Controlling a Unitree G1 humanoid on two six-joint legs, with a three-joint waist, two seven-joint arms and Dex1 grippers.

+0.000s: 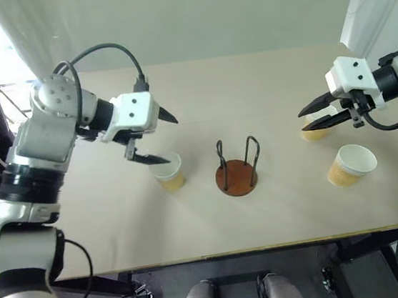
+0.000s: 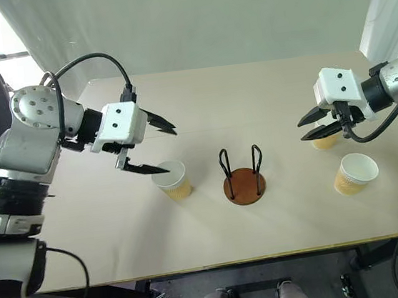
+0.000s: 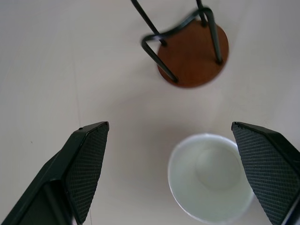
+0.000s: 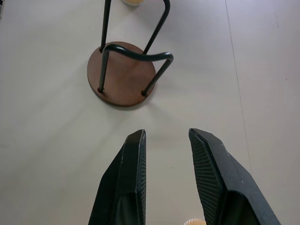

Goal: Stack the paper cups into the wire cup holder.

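Head views: holder (image 1: 236, 175) stands mid-counter (image 1: 249, 86), bare surface all round it. Left pincer (image 1: 160, 135), spread wide and empty, hovers over the left cup (image 1: 169, 171). Right pincer (image 1: 310, 118), fingers narrowly parted, empty, hovers above the far-right cup (image 1: 317, 128); the third cup (image 1: 350, 165) sits nearer the front edge.

Left wrist view: cup between the fingers (image 3: 82, 168), untouched.

Right wrist view: holder ahead.

Bright, even daylight floods the pale beige tabletop (image 1: 265, 98), a window glaring white at the far left corner (blown out). Shadows stay soft; the round reddish-brown wire-looped holder (image 3: 194, 56) blurs slightly up close.
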